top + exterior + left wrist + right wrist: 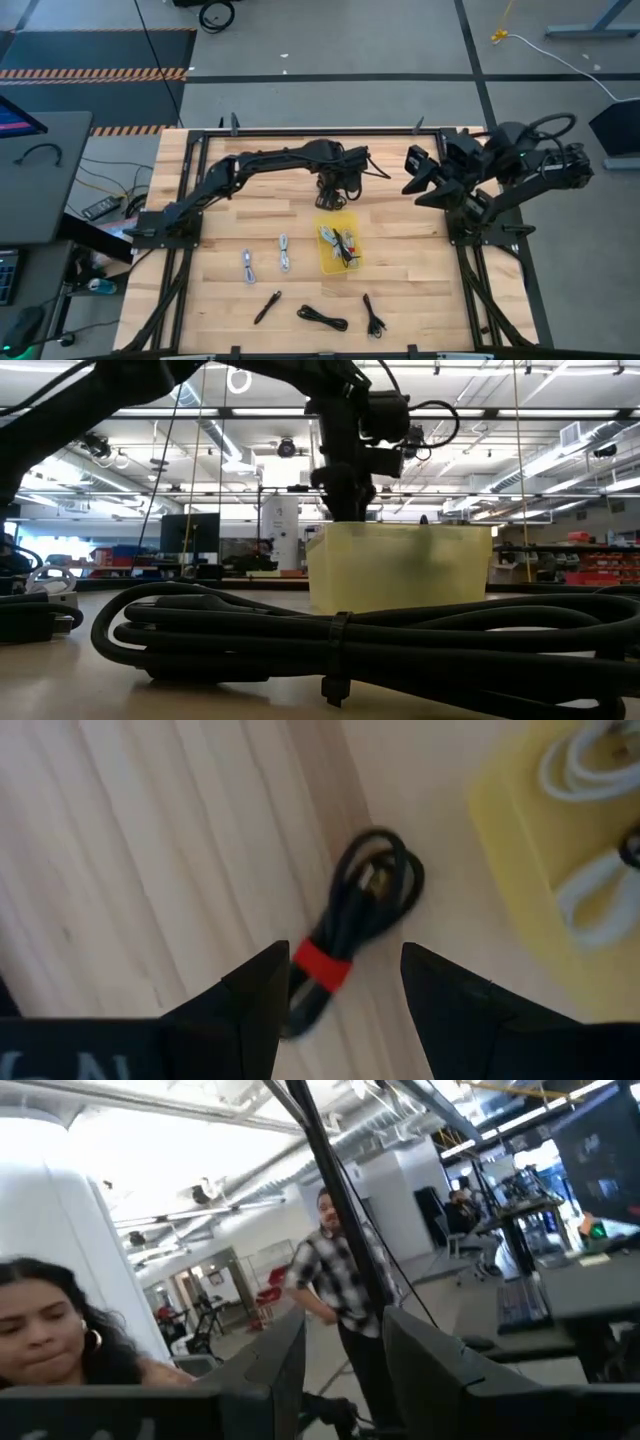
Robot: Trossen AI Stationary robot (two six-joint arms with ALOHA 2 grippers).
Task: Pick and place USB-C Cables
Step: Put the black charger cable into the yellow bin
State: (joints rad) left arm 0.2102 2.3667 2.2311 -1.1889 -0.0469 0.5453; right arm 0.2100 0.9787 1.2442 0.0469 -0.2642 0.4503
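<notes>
A black USB-C cable bundle [365, 890] with a red tie [322, 965] lies flat on the wood, just off the far side of the yellow bin [338, 262]. My left gripper [345, 958] hangs over it, open and pointing down, with one finger on either side of the tied end. In the high view the left gripper [335, 190] covers this cable. The bin holds white and dark cables [600, 895]. My right gripper [418, 172] waits raised at the table's right side, and its open fingers [345, 1355] face the room.
Two light grey bundles [247, 265] [284, 252] lie left of the bin. Black bundles [268, 307] [322, 318] [373, 318] lie near the near edge, and one of them fills the low view's foreground [350, 645]. People show beyond the table in the right wrist view.
</notes>
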